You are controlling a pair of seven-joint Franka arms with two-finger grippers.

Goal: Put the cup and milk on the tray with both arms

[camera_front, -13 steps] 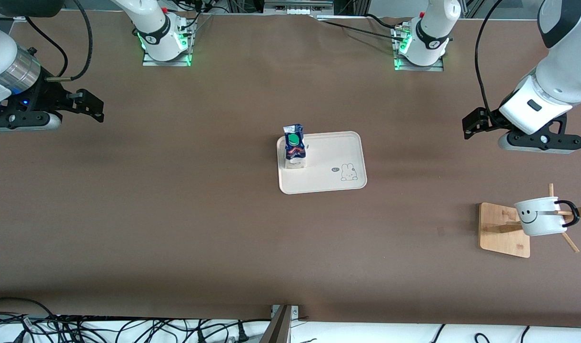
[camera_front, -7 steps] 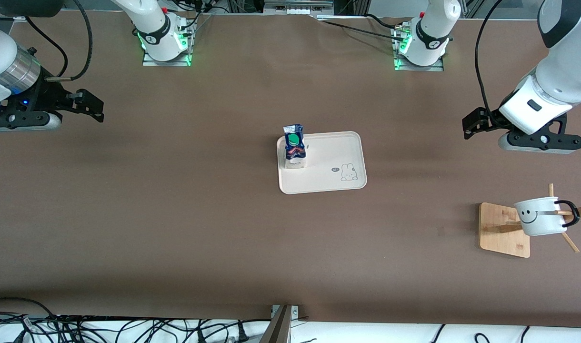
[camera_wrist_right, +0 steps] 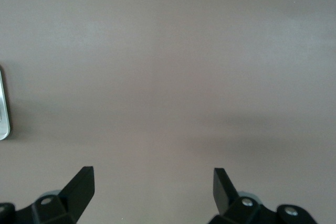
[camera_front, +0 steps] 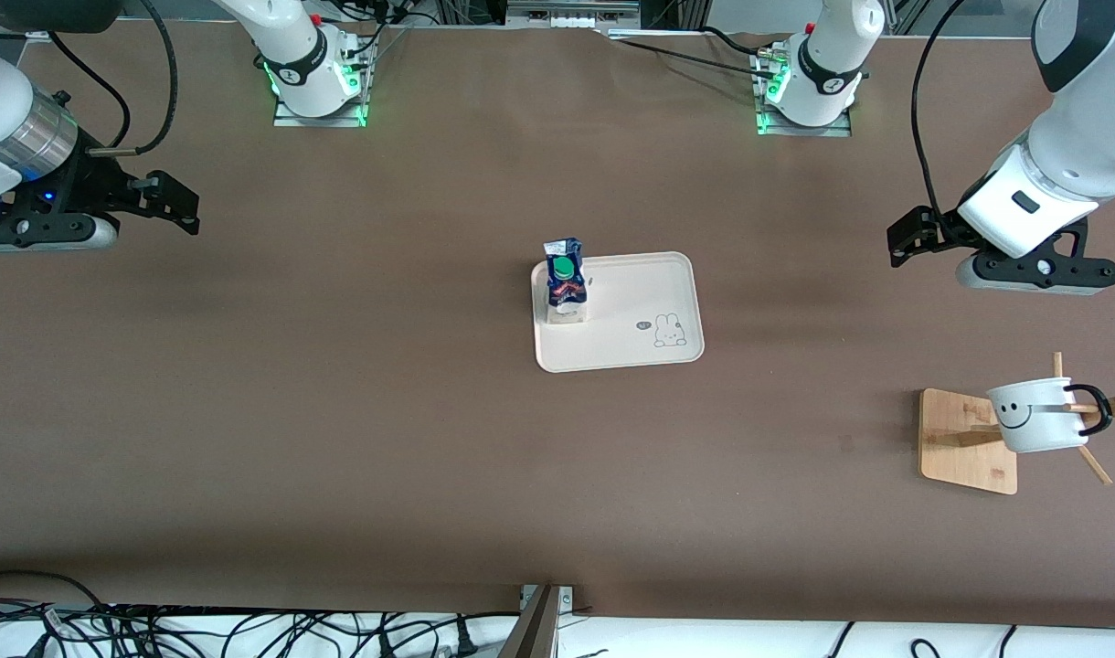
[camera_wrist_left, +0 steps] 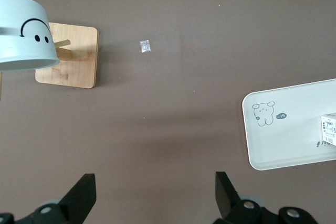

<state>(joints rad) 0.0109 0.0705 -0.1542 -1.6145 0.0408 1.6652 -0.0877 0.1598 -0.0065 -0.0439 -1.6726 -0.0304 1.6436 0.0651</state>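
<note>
The cream tray (camera_front: 632, 306) lies at the middle of the table. The milk (camera_front: 565, 285) stands upright on it, at the corner toward the right arm's end. The white cup (camera_front: 1035, 417) with the smiley face hangs tilted on a peg of a wooden rack (camera_front: 964, 445) at the left arm's end. My left gripper (camera_front: 1037, 272) hovers open over bare table, holding nothing. In the left wrist view the left gripper (camera_wrist_left: 156, 192) has the cup (camera_wrist_left: 23, 40) and the tray (camera_wrist_left: 286, 140) ahead of it. My right gripper (camera_front: 41, 233) waits open and empty over the right arm's end, with only table under it (camera_wrist_right: 153, 187).
The rack's wooden base (camera_wrist_left: 73, 56) has pegs sticking out past the cup. A small pale scrap (camera_wrist_left: 145, 46) lies on the table near the rack. The arm bases (camera_front: 318, 78) stand along the table's edge farthest from the camera. Cables (camera_front: 201, 631) run below its nearest edge.
</note>
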